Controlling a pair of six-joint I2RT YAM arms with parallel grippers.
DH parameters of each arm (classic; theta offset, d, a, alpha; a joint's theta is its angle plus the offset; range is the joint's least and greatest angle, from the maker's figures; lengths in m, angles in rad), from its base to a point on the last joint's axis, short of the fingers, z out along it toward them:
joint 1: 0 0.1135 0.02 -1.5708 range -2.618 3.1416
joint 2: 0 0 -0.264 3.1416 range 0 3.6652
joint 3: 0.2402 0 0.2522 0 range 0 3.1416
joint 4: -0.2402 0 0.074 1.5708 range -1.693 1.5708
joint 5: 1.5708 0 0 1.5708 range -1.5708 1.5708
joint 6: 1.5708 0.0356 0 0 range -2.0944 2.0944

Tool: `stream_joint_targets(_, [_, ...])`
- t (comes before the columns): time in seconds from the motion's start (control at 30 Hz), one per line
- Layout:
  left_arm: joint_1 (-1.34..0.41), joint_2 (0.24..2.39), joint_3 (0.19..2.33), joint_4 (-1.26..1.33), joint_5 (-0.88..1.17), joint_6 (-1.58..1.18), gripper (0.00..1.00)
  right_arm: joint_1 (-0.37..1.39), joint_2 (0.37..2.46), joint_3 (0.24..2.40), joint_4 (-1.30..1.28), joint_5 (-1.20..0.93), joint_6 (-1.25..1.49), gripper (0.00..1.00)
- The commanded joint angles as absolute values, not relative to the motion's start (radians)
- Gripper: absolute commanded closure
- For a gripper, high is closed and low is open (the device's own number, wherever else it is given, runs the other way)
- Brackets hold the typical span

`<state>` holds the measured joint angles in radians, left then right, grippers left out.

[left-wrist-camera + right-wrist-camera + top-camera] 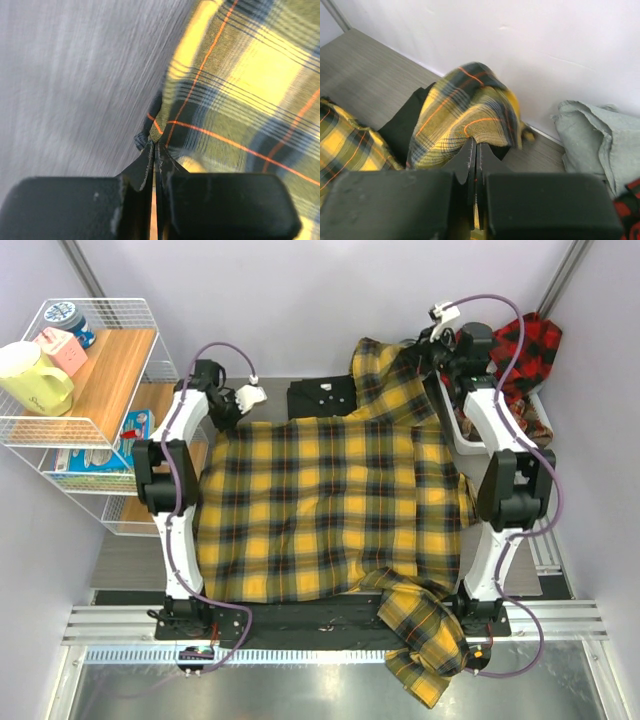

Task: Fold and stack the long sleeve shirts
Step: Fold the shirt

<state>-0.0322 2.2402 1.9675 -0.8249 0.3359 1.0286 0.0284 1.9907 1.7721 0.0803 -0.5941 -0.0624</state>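
Note:
A yellow-and-black plaid flannel shirt (pixel 330 505) lies spread flat across the middle of the table, one sleeve hanging over the near edge. My left gripper (pixel 243 403) is shut on its far left corner (pixel 159 131). My right gripper (pixel 432 348) is shut on a raised bunch of the same shirt (pixel 465 117) at the far right. A plain black shirt (pixel 325 395) lies folded behind the yellow one and also shows in the right wrist view (pixel 402 125). A red-and-black plaid shirt (pixel 528 345) is heaped at the far right.
A white wire shelf rack (pixel 95 390) with a yellow pitcher (pixel 30 378), a jar and boxes stands at the left. A white bin (pixel 470 430) holds cloth at the right. A grey-green cloth (pixel 592 137) lies by the back wall.

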Motion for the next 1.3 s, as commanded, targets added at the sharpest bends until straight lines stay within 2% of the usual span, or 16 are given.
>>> stream_joint_targets(0.0, [-0.028, 2.106, 1.896, -0.781, 0.365, 1.048, 1.0, 0.021, 1.813, 1.679, 0.086, -0.617, -0.113, 0.99])
stream_joint_targets(0.67, [-0.029, 1.685, 1.425, -0.801, 0.422, 1.195, 1.0, 0.012, 1.24, 1.226, -0.149, -0.611, -0.273, 0.99])
stream_joint_targets(1.27, [-0.077, 1.58, 1.134, -0.851, 0.333, 1.301, 1.0, 0.014, 0.891, 0.829, -0.46, -0.623, -0.399, 0.99])
